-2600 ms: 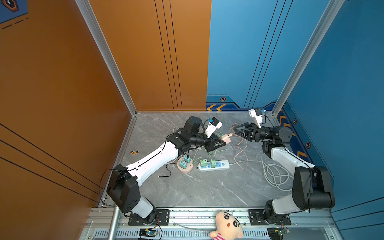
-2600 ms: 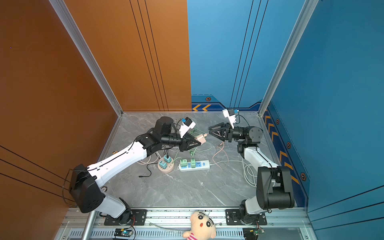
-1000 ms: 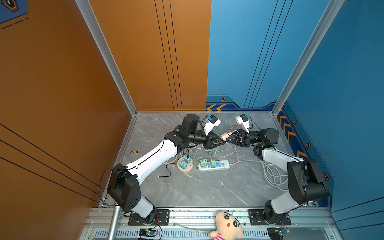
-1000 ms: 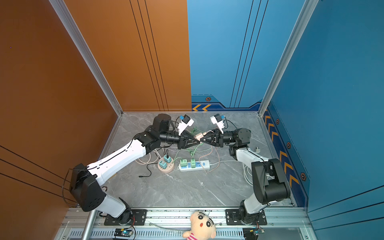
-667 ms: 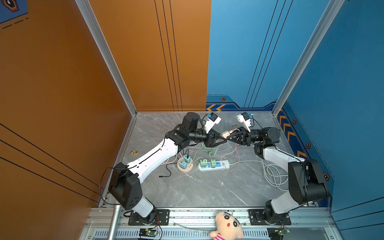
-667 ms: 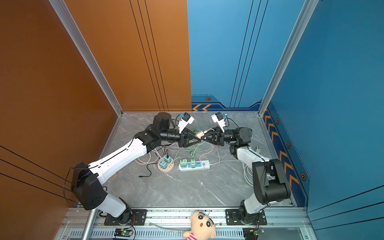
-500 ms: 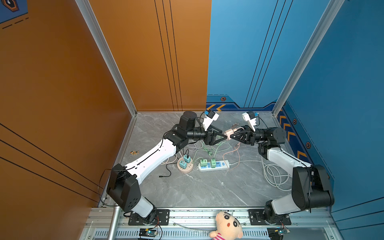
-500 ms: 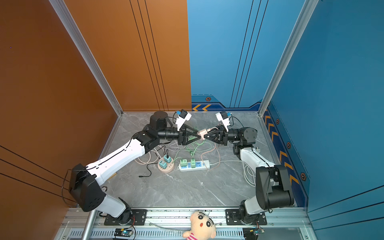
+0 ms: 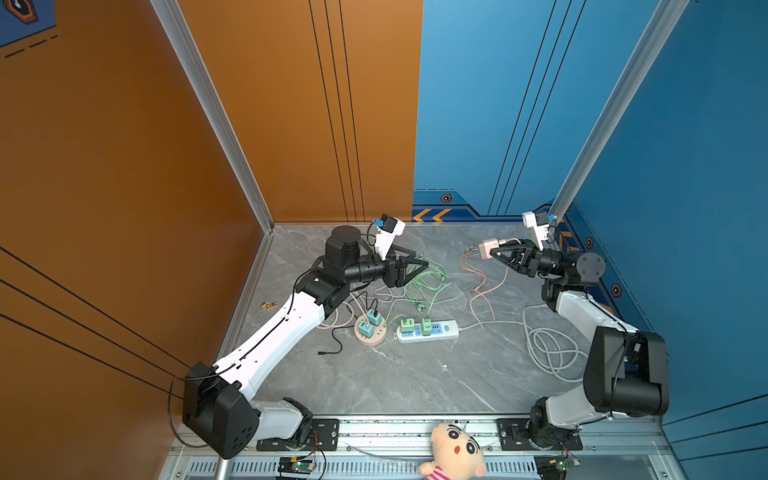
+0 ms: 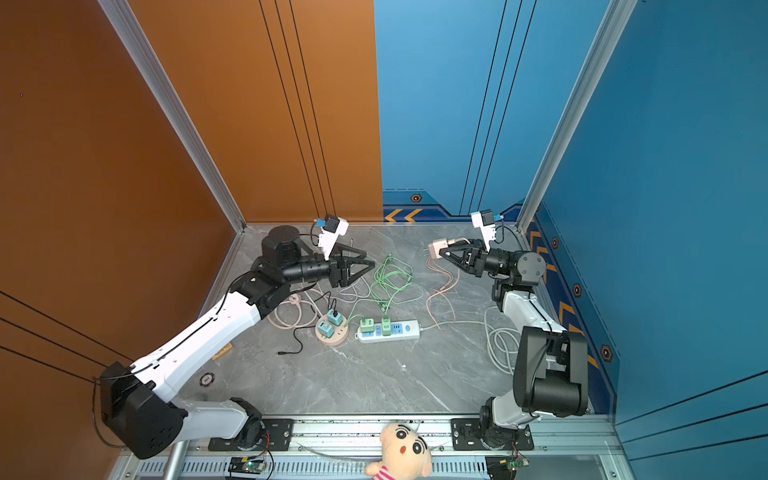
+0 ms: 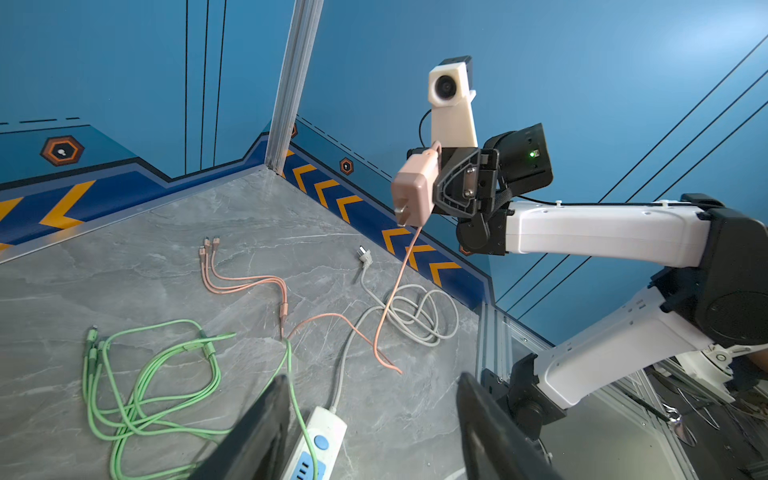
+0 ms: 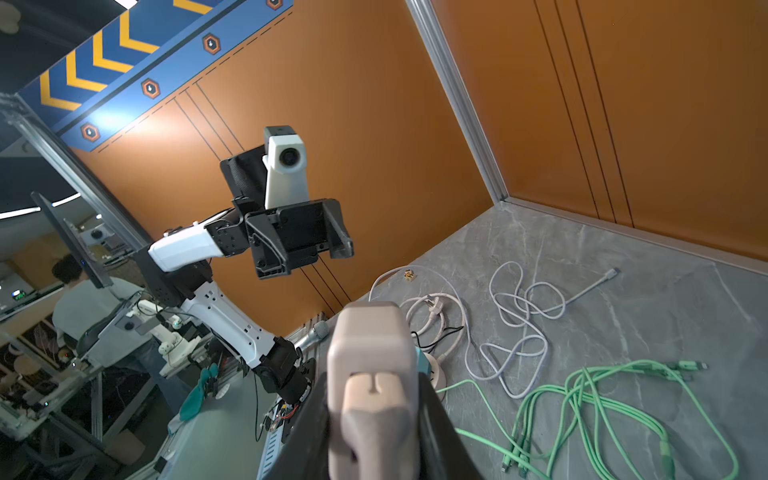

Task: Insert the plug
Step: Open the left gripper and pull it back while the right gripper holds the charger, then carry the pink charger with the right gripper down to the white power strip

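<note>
The pink plug (image 9: 486, 248) (image 10: 436, 248) hangs in the air at the back right, with my right gripper (image 9: 494, 252) (image 10: 444, 252) shut on it; its pink cable trails down to the floor. In the right wrist view the plug (image 12: 372, 365) fills the gap between the two black fingers (image 12: 436, 428). My left gripper (image 9: 420, 261) (image 10: 369, 259) is open and empty, apart from the plug, to its right. The left wrist view looks across at the held plug (image 11: 415, 189). The white power strip (image 9: 428, 330) (image 10: 388, 330) (image 11: 320, 444) lies on the floor between the arms.
Two green adapters (image 9: 415, 324) sit in the strip. A round pink socket (image 9: 371, 330) beside it holds two teal adapters. Green cables (image 9: 424, 286), a pink cable (image 9: 482, 286) and a grey coiled cord (image 9: 548, 345) lie on the floor. A plush doll (image 9: 453, 451) sits at the front rail.
My left gripper has opened, let go of the plug and drawn back to the left. The right gripper, shut on the plug, has pulled away to the right.
</note>
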Robot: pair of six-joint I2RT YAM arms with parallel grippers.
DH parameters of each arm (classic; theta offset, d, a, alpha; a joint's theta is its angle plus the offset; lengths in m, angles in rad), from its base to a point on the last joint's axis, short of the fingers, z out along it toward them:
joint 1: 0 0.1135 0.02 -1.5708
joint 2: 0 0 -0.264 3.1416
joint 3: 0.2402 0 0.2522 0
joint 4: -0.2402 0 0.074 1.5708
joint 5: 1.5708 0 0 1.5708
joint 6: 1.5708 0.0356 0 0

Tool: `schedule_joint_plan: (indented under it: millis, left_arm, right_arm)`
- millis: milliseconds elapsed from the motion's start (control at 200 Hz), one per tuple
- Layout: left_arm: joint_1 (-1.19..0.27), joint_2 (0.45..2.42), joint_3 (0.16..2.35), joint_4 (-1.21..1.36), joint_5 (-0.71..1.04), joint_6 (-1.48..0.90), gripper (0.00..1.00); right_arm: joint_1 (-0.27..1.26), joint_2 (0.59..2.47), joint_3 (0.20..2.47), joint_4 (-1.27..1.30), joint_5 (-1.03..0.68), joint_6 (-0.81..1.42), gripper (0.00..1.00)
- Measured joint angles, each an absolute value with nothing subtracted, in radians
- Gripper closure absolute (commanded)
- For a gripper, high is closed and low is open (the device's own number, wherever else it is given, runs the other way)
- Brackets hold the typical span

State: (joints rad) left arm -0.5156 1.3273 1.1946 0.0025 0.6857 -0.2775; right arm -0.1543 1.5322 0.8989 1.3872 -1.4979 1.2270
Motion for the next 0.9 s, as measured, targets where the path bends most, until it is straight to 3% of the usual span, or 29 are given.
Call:
schedule_joint_plan:
  millis: [260, 325, 410, 491, 901]
  left_arm:
    - [-0.516, 1.325, 1.192, -0.024, 0.635, -0.279, 0.42]
    - [-0.517, 1.325, 1.192, -0.027, 0.627, -0.282, 0.43]
    - [-0.519, 1.326, 1.192, -0.028, 0.612, -0.289, 0.43]
    - [-0.525, 1.326, 1.192, -0.027, 0.601, -0.293, 0.43]
    - [-0.571, 1.338, 1.218, -0.107, 0.556, -0.276, 0.43]
  right_arm:
    - [-0.266, 1.518, 0.909, 1.195, -1.354, 1.173, 1.0]
    - [-0.27, 1.474, 0.912, 0.95, -1.287, 1.028, 1.0]
    - [-0.243, 1.395, 0.989, 0.421, -1.105, 0.662, 1.0]
    - [-0.194, 1.363, 1.079, 0.096, -0.986, 0.401, 1.0]
    - [0.068, 1.375, 1.11, -0.617, -0.685, -0.343, 1.0]
